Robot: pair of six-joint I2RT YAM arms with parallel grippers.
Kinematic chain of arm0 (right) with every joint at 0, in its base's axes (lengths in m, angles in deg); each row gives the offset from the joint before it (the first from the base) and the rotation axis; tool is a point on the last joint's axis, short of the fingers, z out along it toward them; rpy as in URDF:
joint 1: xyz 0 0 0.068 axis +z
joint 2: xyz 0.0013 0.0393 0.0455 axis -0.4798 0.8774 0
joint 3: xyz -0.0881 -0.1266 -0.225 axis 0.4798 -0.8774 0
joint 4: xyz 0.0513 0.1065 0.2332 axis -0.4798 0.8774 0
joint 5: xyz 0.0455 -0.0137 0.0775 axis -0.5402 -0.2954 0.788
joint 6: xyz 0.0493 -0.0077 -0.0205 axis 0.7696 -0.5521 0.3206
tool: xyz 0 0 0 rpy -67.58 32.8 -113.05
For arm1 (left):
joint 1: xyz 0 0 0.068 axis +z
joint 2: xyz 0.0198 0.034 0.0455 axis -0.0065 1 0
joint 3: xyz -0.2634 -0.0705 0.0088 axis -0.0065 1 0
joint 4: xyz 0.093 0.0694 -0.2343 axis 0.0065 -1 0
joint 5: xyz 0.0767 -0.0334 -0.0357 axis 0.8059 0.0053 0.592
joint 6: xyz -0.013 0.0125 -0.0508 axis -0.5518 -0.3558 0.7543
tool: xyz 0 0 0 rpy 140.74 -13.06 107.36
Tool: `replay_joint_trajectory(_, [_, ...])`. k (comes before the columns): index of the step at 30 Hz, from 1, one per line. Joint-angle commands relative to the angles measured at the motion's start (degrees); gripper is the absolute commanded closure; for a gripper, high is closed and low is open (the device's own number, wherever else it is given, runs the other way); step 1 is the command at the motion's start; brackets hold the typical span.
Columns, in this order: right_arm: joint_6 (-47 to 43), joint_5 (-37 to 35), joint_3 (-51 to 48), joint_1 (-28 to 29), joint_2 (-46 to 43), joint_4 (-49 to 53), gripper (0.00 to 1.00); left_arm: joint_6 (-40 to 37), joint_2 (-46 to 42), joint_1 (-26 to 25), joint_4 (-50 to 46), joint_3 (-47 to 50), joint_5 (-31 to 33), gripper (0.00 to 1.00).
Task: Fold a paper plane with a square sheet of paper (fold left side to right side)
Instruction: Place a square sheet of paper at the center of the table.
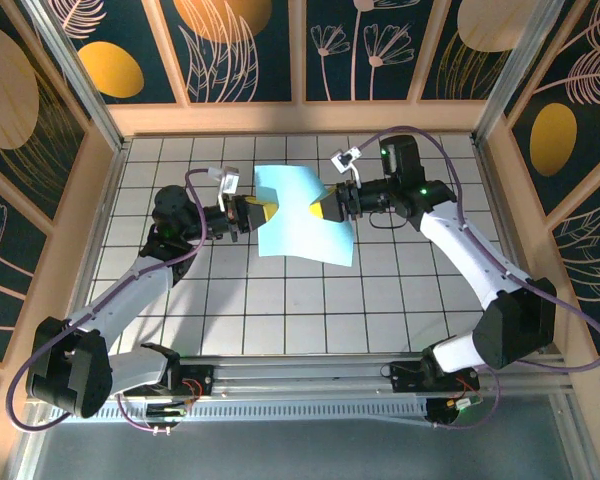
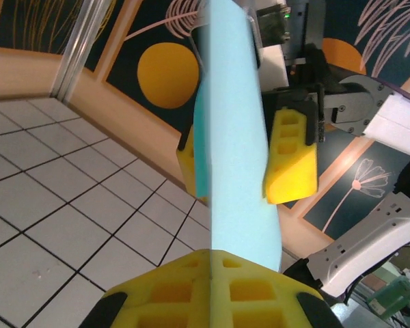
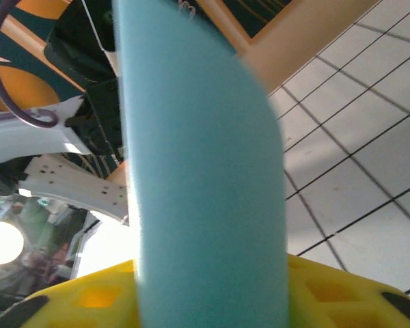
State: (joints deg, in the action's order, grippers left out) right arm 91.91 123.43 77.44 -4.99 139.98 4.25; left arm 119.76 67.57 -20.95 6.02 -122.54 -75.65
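White grid-tile tabletop (image 1: 280,310) under left gripper (image 1: 265,212) and right gripper (image 1: 321,209). Walls (image 1: 250,50) around them: wood-framed navy panels, orange discs, pale plant line art. Metal rail (image 1: 305,375) behind them. Even light, soft shadows.

**Two white-and-black arms, yellow-fingered tools**

From my station I see white shells (image 1: 458,245) on both arms, broken by bulky black joint housings (image 1: 515,325). The left tool (image 1: 263,212) and right tool (image 1: 327,207) each end in yellow fingers (image 2: 290,160) moulded with rectangular pockets. Just behind each tool sits a small white camera bracket (image 1: 226,181). A purple cable (image 1: 410,128) loops back from behind each tool. Green lights (image 1: 384,153) glow on the housing behind the right tool.
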Motion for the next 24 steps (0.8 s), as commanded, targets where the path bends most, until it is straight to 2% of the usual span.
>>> replay_joint_trajectory(1, [2.03, -6.47, -2.20, -2.41, -1.91, -3.47, 0.47, -1.09, 0.41, -0.03, -3.46, 0.73, 3.99, 1.00])
replay_joint_trajectory(5, [7.29, -14.97, -7.96, -4.87, -4.83, -10.36, 0.34, 1.49, 3.57, 0.00, -6.85, 2.68, 8.92, 1.00])
replay_joint_trajectory(7, [9.62, -21.40, -10.76, -5.29, -5.64, -12.27, 0.29, 3.90, 6.07, -0.04, -6.72, 4.29, 10.89, 1.00])
replay_joint_trajectory(11, [13.93, -32.06, -14.94, -5.33, -5.08, -14.14, 0.28, 6.52, 12.19, 0.01, -7.36, 5.54, 11.20, 1.00])
replay_joint_trajectory(14, [18.71, -34.59, -19.09, -5.31, -4.38, -18.39, 0.28, 4.38, 17.00, -0.01, -13.80, 3.79, 12.69, 1.00])
replay_joint_trajectory(18, [20.98, -35.29, -21.15, -2.44, -1.27, -20.34, 0.29, -0.01, 23.14, -0.01, -24.93, -0.95, 15.87, 1.00])
replay_joint_trajectory(24, [21.58, -36.82, -18.54, 2.98, 6.93, -17.61, 0.48, -1.68, 28.35, -0.03, -31.24, -4.97, 18.83, 1.00])
